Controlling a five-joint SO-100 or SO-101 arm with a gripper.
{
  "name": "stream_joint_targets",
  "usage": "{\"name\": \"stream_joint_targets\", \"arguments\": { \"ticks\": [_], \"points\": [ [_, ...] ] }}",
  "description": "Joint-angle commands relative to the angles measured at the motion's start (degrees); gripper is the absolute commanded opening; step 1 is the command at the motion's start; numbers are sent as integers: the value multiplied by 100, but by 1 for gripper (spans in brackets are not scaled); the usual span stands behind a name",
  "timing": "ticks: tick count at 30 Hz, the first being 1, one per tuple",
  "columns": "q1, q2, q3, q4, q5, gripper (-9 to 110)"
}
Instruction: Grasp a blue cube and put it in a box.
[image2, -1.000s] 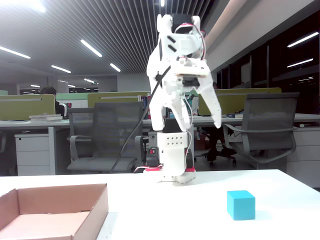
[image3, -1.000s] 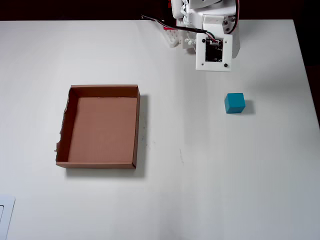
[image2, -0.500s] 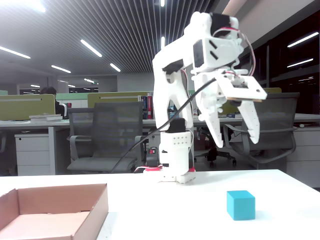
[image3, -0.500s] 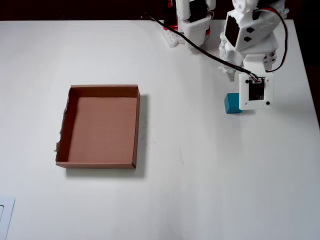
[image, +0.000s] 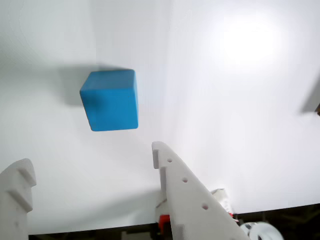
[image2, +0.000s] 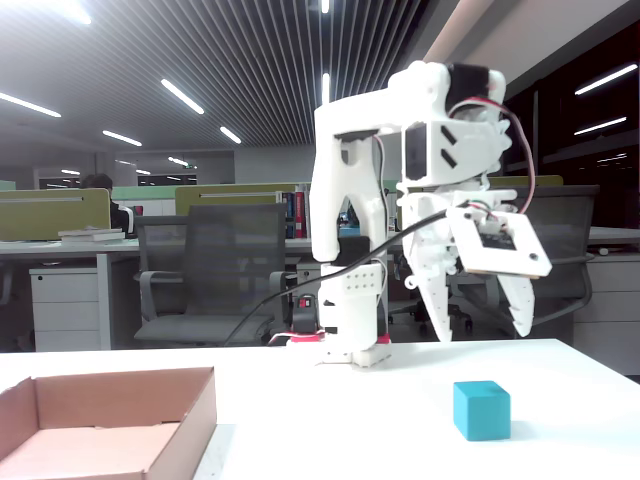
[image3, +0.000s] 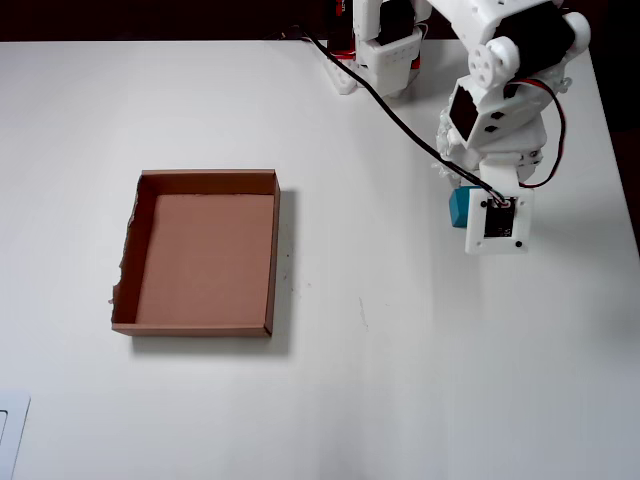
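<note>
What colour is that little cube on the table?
Turquoise-blue, plain and matte; the blue cube shows best in the wrist view.

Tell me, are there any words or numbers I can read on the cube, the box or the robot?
No readable words or numbers anywhere.
Blue cube: plain faces, no print.
Box: bare brown cardboard, no label.
Claw and white arm: no lettering shows.
Books on the office shelf behind: too small and blurred to read.
</note>
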Motion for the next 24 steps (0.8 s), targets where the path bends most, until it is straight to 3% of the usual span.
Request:
{"name": "stream_joint_targets", "arguments": {
  "ticks": [1, 24],
  "points": [
    [79, 44, 149, -167, -44, 31],
    [79, -185, 1011, -1055, 9, 30]
  ]
}}
